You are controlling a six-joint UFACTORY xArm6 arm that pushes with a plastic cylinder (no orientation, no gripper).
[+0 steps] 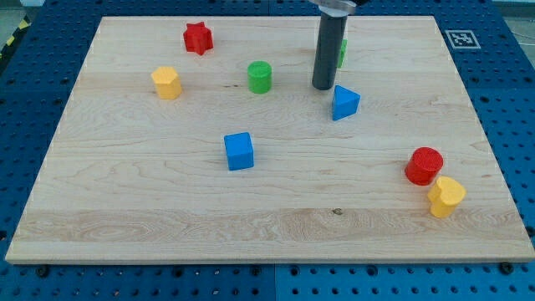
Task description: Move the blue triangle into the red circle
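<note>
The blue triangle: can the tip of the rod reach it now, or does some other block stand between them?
Probably yes. My tip stands just up-left of the blue triangle, with nothing between them.

Bare board between blue triangle (344,103) and red circle (425,165).

Robotics lab bench, not home or shop. Pale wooden table (276,209) lies on blue perforated mounting plate (33,284), grid of bolt holes showing round table on all sides. Black-and-white fiducial marker (461,38) at table's top right corner. Yellow-black hazard tape (15,38) beyond table's top left corner. Small coloured plastic blocks scattered across table, test-rig style.
</note>
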